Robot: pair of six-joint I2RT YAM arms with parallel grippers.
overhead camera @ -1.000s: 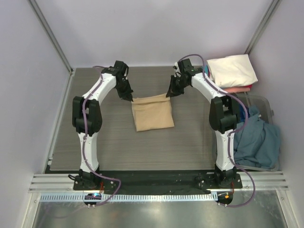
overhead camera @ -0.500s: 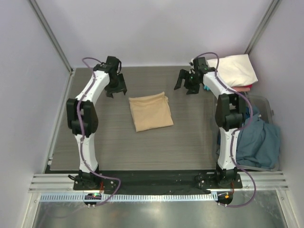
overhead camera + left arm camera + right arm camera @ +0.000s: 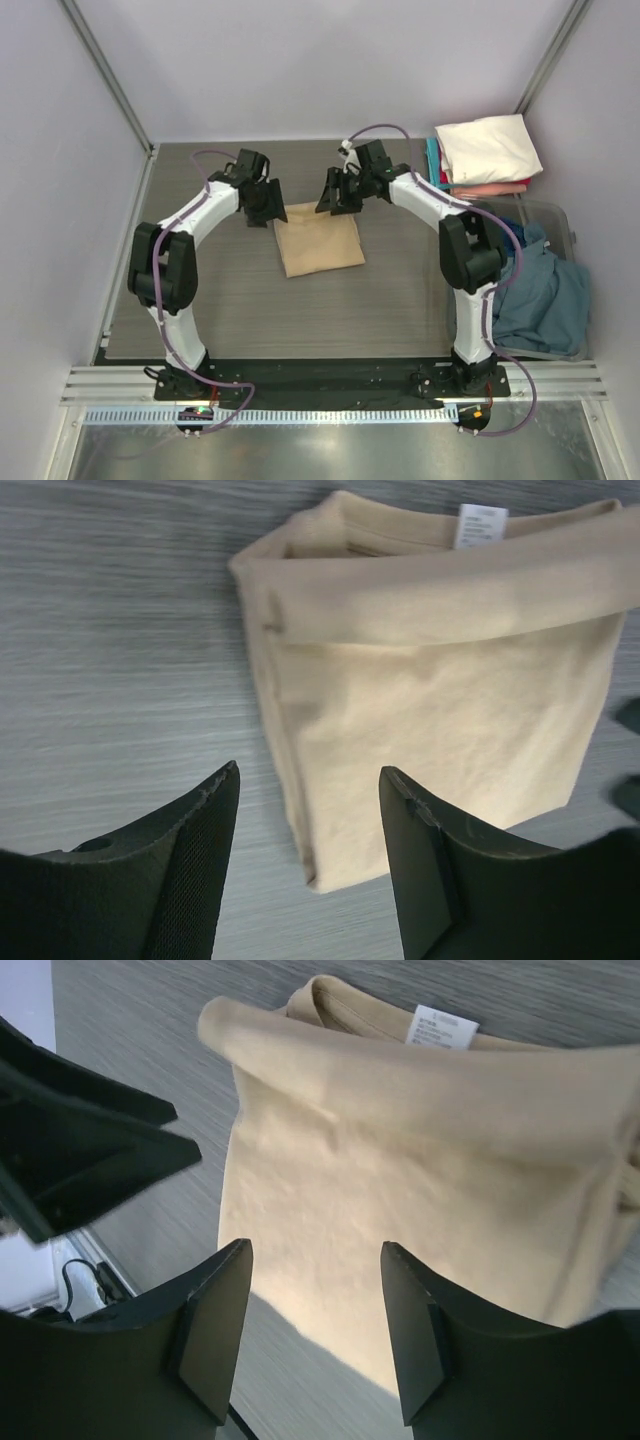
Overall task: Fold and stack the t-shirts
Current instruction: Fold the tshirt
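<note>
Both your left gripper [image 3: 262, 205] and right gripper [image 3: 338, 195] hang spread and empty over the far edge of the folded tan cloth t-shirt [image 3: 318, 247], mid grey wood-grain surface [image 3: 400, 290]; pinch only its loose top layer and the fold likely spills open.

tan t-shirt [image 3: 430, 710] cut by right edge, label [image 3: 482, 525] print illegible

The tan t-shirt [image 3: 430, 710] is soft matt cloth; the table [image 3: 110, 630] is matt, finely grained grey wood-look board.
</note>
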